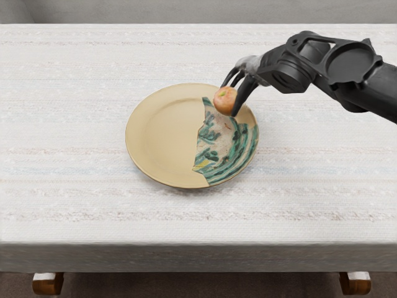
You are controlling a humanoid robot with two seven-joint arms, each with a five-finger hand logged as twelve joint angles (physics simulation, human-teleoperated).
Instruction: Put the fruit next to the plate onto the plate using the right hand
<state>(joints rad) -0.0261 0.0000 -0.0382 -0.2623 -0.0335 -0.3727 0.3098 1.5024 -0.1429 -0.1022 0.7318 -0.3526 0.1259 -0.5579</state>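
A round tan plate [164, 133] with a green-patterned right part lies in the middle of the table. A small orange-red fruit [224, 99] with a green spot hangs over the plate's upper right rim. My right hand [237, 87] comes in from the right edge and has its dark fingers curled around the fruit from above and from the right. Whether the fruit touches the plate cannot be told. The left arm does not show.
The table [74, 186] is covered with a pale woven cloth and its front edge runs along the bottom of the view. Two wooden feet [47, 283] show below the edge. My right forearm [347, 68] stretches over the table's upper right.
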